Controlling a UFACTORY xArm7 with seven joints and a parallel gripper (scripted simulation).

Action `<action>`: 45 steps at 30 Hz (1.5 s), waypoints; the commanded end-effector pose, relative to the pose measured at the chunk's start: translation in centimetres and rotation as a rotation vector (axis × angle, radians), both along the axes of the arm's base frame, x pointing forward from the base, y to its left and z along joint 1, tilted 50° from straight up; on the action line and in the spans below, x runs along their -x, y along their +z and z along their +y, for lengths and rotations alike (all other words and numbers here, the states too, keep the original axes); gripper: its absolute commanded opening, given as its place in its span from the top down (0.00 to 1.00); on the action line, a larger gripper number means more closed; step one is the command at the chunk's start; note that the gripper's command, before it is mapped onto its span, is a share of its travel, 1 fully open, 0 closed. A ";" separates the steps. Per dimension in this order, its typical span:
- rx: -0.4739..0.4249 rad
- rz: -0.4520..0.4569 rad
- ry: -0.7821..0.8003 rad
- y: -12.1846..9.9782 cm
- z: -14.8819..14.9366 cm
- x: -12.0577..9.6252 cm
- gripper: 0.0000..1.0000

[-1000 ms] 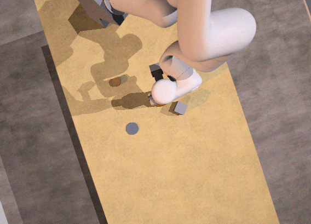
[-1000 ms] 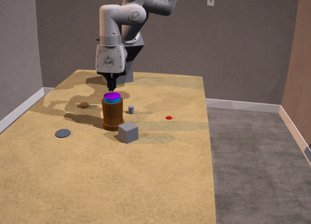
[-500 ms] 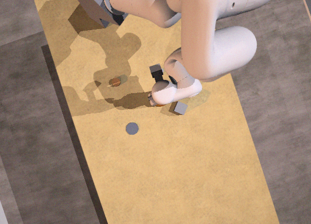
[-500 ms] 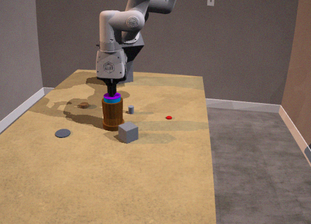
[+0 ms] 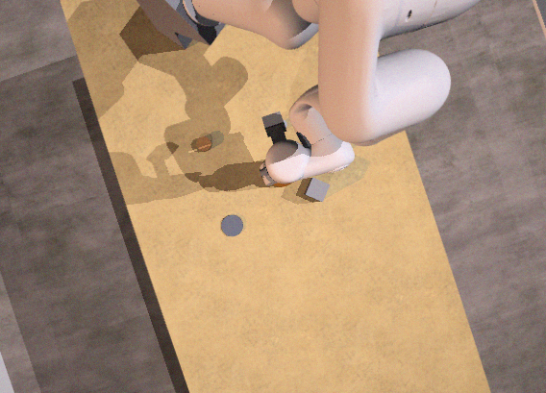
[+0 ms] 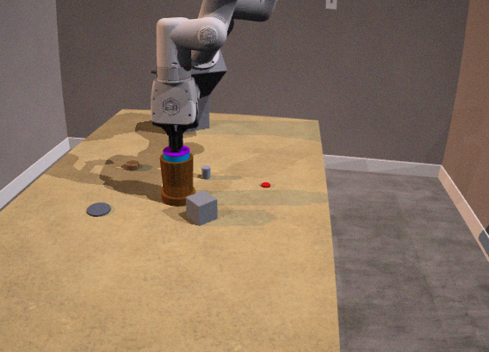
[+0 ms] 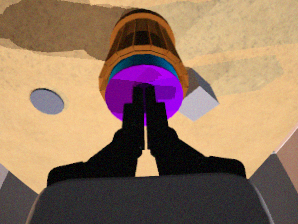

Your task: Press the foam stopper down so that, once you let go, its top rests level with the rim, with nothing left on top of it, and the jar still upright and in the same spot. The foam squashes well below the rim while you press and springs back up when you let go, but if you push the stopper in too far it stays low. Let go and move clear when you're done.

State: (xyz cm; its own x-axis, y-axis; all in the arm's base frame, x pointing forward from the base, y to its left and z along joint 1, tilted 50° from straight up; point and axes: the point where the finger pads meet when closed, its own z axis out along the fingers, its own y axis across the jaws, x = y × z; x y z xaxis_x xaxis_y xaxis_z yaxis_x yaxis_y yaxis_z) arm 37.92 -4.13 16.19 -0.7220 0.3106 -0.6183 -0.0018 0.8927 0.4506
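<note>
A brown wooden jar (image 6: 176,180) (image 7: 141,38) stands upright on the tan table (image 6: 172,278). Its foam stopper (image 6: 182,153) (image 7: 123,92) has a purple top over a blue band and stands proud of the rim. My gripper (image 6: 175,148) (image 7: 144,100) is shut and empty, its black fingertips pointing down onto the middle of the purple top. In the overhead view the arm hides almost all of the jar; only a sliver of the jar (image 5: 279,184) shows.
A grey cube (image 6: 201,207) (image 5: 317,189) (image 7: 198,103) sits close beside the jar. A flat grey disc (image 6: 98,209) (image 5: 232,225) (image 7: 47,100), a small grey cylinder (image 6: 206,171), a brown lump (image 6: 131,164) (image 5: 202,143) and a red disc (image 6: 265,184) lie around.
</note>
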 end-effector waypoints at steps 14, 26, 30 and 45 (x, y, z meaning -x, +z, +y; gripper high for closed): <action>0.000 -0.002 -0.002 -0.3 0.1 -0.4 1.00; 0.000 -0.002 -0.002 -0.7 0.3 -0.8 1.00; 0.000 -0.002 -0.001 -0.8 0.4 -1.0 1.00; 0.000 -0.002 -0.002 -1.3 0.6 -1.5 1.00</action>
State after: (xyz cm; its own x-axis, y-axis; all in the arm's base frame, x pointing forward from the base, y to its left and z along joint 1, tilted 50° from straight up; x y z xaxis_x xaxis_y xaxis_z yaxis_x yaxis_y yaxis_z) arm 39.24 -3.53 14.98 -0.7222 0.3107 -0.6180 -0.0014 0.8928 0.4505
